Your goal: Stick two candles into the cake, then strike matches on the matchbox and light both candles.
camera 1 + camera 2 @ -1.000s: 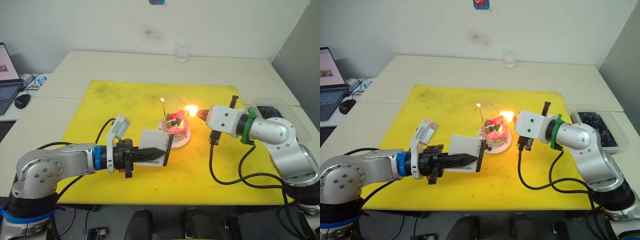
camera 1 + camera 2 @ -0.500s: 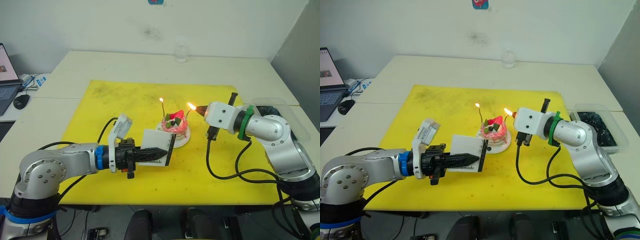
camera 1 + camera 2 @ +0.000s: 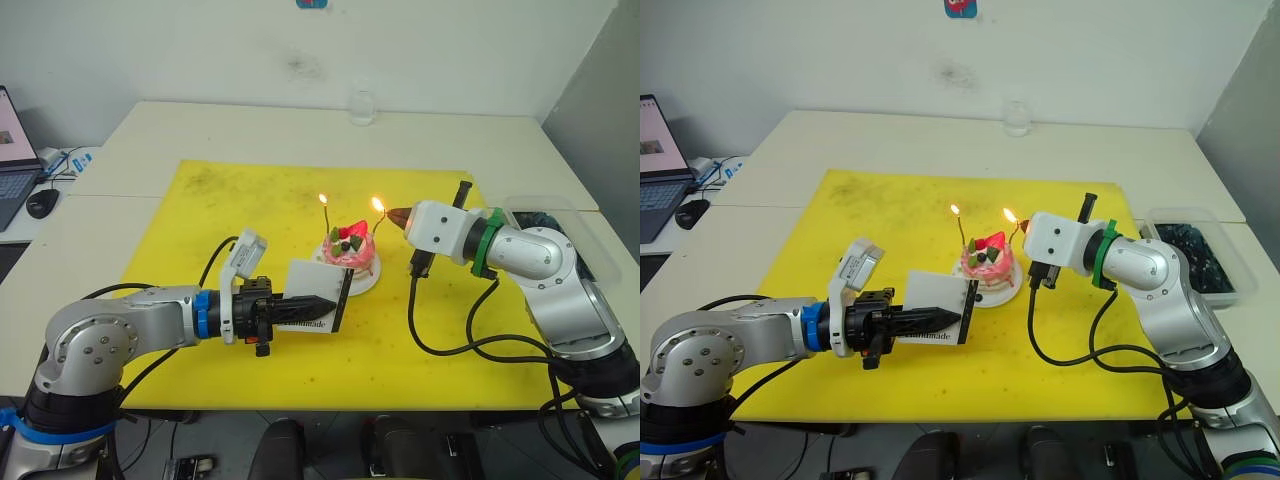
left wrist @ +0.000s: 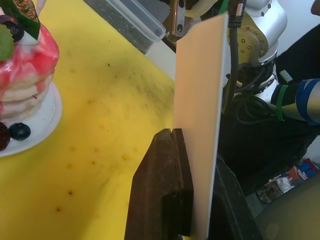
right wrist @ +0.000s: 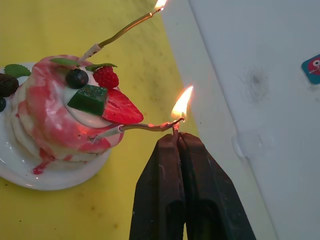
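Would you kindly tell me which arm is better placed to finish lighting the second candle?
The right. Its pincer holds a burning match at the second candle tip on the cake; the left pincer is occupied gripping the matchbox.

A pink-and-white layered cake (image 5: 65, 115), topped with red strawberry, green leaves and dark berries, is seen on a white plate (image 5: 50, 175) over a yellow mat (image 3: 250, 200). Orange flames are carried by pale gold candles (image 5: 120, 35). A white matchbox (image 3: 938, 308) is printed in black.
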Available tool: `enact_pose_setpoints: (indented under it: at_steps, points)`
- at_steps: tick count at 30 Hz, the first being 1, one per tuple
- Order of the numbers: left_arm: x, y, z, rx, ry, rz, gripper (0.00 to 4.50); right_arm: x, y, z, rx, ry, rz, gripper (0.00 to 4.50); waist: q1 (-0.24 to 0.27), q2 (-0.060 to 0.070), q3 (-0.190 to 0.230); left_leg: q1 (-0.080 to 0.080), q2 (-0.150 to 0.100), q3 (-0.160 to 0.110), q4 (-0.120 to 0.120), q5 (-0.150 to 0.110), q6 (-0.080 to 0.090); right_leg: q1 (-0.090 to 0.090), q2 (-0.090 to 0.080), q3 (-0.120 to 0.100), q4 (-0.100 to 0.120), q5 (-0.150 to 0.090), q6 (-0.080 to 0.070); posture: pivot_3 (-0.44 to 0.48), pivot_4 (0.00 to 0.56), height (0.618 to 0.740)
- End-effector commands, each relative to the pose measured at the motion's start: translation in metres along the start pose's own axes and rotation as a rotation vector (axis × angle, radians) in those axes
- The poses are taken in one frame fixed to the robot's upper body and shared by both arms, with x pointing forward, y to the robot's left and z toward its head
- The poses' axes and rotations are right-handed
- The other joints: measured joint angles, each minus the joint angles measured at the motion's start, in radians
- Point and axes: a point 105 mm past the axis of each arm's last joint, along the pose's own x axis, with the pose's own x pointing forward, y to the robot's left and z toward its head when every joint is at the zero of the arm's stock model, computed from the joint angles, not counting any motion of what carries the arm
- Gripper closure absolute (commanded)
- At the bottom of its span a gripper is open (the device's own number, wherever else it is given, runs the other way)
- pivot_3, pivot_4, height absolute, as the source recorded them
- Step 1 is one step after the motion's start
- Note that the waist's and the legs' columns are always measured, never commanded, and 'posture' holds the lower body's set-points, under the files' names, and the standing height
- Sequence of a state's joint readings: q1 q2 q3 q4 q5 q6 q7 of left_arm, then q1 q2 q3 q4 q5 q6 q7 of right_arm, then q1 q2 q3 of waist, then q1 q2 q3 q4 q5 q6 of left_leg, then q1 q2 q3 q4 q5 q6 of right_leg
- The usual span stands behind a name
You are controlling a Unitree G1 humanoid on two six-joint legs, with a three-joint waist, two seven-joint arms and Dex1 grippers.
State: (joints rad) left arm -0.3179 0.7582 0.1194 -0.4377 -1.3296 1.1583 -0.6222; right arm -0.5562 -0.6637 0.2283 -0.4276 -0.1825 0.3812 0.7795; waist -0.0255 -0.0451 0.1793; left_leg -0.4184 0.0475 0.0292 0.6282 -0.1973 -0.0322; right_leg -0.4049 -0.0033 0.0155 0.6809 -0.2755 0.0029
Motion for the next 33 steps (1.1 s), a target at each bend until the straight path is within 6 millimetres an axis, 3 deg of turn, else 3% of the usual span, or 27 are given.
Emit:
enact_pose_setpoints:
  at_steps: [1,33]
  points:
    - [0.001,-0.005,0.006,0.041,-0.015,-0.020,4.50,-0.011,-0.006,0.007,-0.044,-0.014,-0.022,4.48,0.000,0.000,0.000,0.000,0.000,0.000,0.000,0.000,0.000,0.000,0.000,0.000,0.000,0.000,0.000,0.000,0.150,0.740]
    - [0.004,-0.006,0.006,0.036,-0.013,-0.033,4.50,-0.007,-0.006,0.005,-0.001,-0.027,-0.062,4.48,0.000,0.000,0.000,0.000,0.000,0.000,0.000,0.000,0.000,0.000,0.000,0.000,0.000,0.000,0.000,0.000,0.150,0.740]
